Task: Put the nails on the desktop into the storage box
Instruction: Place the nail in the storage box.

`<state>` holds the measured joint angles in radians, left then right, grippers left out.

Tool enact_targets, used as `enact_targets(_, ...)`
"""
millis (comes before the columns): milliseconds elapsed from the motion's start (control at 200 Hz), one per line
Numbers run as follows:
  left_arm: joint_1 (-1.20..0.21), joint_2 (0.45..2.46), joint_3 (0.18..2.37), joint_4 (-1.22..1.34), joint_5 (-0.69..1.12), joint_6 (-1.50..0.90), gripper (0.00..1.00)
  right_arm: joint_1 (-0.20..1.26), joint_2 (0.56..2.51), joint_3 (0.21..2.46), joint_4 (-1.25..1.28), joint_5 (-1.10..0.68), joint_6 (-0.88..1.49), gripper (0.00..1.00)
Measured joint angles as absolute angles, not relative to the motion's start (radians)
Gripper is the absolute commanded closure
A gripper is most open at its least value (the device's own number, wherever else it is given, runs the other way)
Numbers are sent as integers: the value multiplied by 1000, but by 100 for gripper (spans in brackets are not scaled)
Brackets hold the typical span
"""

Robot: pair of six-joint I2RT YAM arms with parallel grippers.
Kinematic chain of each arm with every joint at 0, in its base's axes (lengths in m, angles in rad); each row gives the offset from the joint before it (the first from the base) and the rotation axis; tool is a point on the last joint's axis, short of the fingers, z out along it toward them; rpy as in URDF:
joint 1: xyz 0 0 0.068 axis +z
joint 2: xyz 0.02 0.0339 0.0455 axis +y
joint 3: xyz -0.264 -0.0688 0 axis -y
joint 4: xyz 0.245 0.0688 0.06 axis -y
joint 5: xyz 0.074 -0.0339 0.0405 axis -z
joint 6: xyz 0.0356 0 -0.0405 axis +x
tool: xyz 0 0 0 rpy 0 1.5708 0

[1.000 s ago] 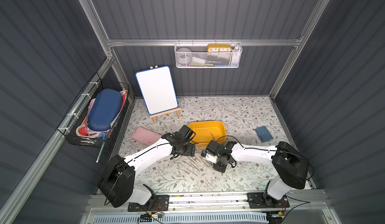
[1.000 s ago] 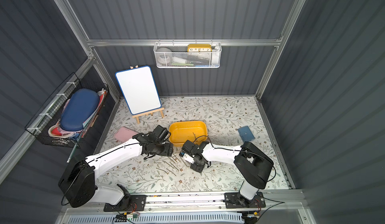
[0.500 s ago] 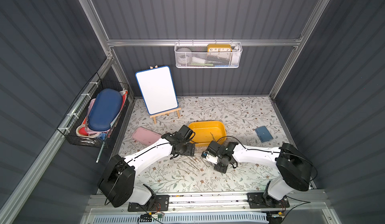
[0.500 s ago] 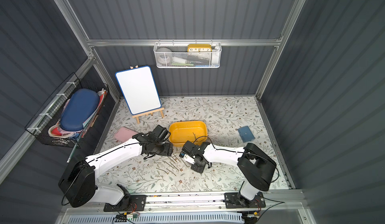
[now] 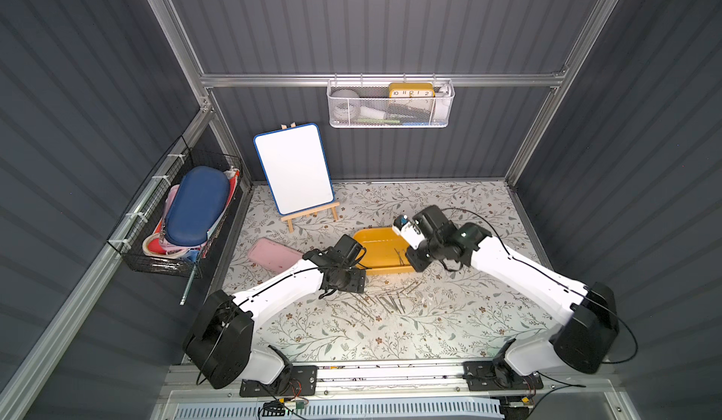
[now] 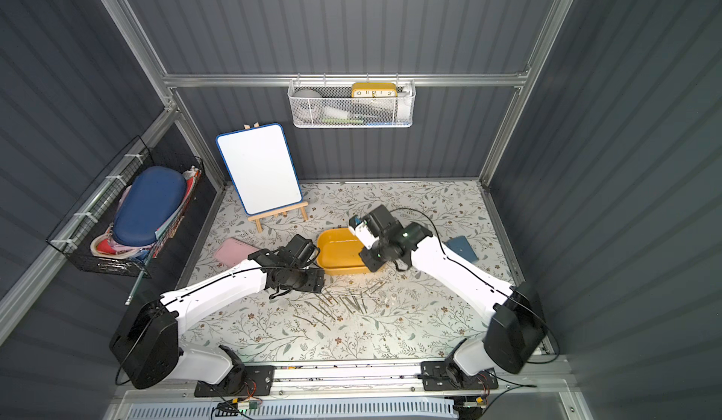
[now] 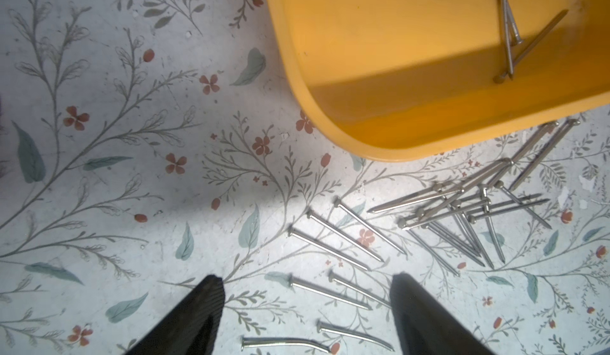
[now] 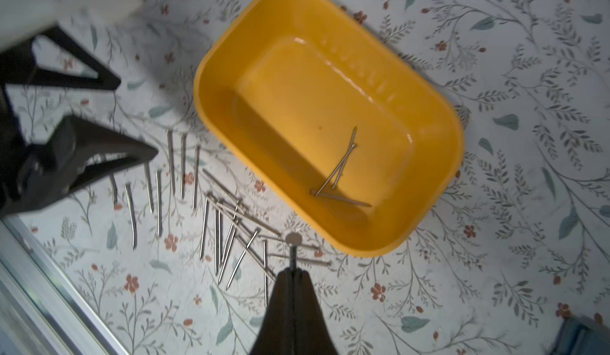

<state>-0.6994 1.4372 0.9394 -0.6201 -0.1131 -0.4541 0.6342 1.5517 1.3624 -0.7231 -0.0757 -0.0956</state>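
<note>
A: Near edge first. What is on the desktop (image 5: 390,344)?
B: Loose nails (image 5: 385,301). There is a spread-out row towards the left. Towards the right is a crossed heap, just beside the near wall of the box (image 5: 375,236).

A: Left gripper?
B: The left gripper (image 7: 307,284) has its fingers spread wide, low over the row. Between them are only nails lying flat on the desktop. Cannot tell whether the tips touch the surface.

A: Right gripper?
B: The right gripper (image 8: 293,275) has its tips pressed together, pinching one nail (image 8: 293,254) by the shank. The head points away from the wrist. The gripper is raised clear of the desktop, by the box's near right corner.

A: Box contents?
B: Three lie crossed on the floor, towards the right end. The box stands mid-desktop, open top, just beyond the heap.

A: Farther back?
B: Pink case (image 5: 273,256) on the desktop left of the box. Whiteboard (image 5: 295,168) on an easel behind it. Mesh basket (image 5: 390,103) on the back wall.
</note>
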Motion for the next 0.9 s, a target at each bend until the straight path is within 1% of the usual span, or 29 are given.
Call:
enact_targets(135, -699, 1437, 939, -621, -113, -454, 16, 590, 1758, 1534, -729, -120, 14, 100)
enact_targets(265, -699, 1437, 939, -622, -113, -454, 16, 568, 1908, 1562, -725, -163, 108, 100)
enact_targets(420, -699, 1437, 940, -622, -113, -454, 16, 540, 1984, 1501, -678, -171, 205, 100)
enact_targets(615, -698, 1438, 940, -622, -113, -454, 16, 523, 2019, 1484, -612, -160, 276, 100)
enact_targets(690, -697, 1442, 939, -622, -113, -454, 15, 523, 2023, 1475, -595, -156, 284, 84)
enact_targets(750, -696, 1447, 939, -622, -113, -454, 15, 523, 2022, 1467, -590, -157, 291, 74)
enact_targets(785, -694, 1450, 939, -622, -113, -454, 15, 523, 2020, 1461, -585, -158, 291, 71)
enact_targets(895, -693, 1453, 939, -622, -113, -453, 15, 525, 1980, 1417, -566, -169, 269, 66)
